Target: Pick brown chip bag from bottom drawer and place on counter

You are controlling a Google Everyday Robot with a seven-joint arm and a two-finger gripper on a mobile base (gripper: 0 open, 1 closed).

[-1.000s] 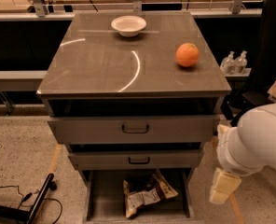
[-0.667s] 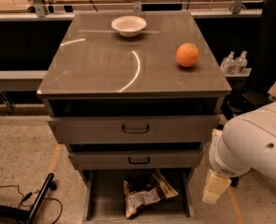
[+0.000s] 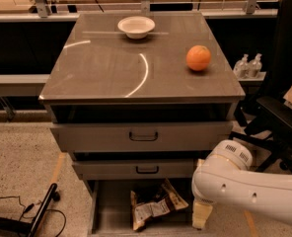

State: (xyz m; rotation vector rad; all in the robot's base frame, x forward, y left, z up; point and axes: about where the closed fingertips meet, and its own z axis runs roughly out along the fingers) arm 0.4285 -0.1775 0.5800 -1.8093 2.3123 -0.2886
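The brown chip bag (image 3: 156, 205) lies crumpled in the open bottom drawer (image 3: 111, 209), towards its right half, label side up. The counter (image 3: 111, 68) is the glossy grey-brown top of the cabinet, with a curved light reflection. My white arm (image 3: 244, 181) comes in from the lower right. My gripper (image 3: 201, 215) hangs low at the drawer's right edge, just to the right of the bag and not touching it. Only its cream tip shows below the arm.
A white bowl (image 3: 136, 26) stands at the back of the counter and an orange (image 3: 199, 58) at its right side. The two upper drawers (image 3: 143, 136) are partly pulled out above the bottom one. A black chair (image 3: 279, 117) is on the right, and cables and a black pole (image 3: 40, 214) on the floor at the left.
My arm has swung left and in front of the cabinet's lower right corner. The gripper has come closer to the bag. The bag, orange and bowl have not moved.
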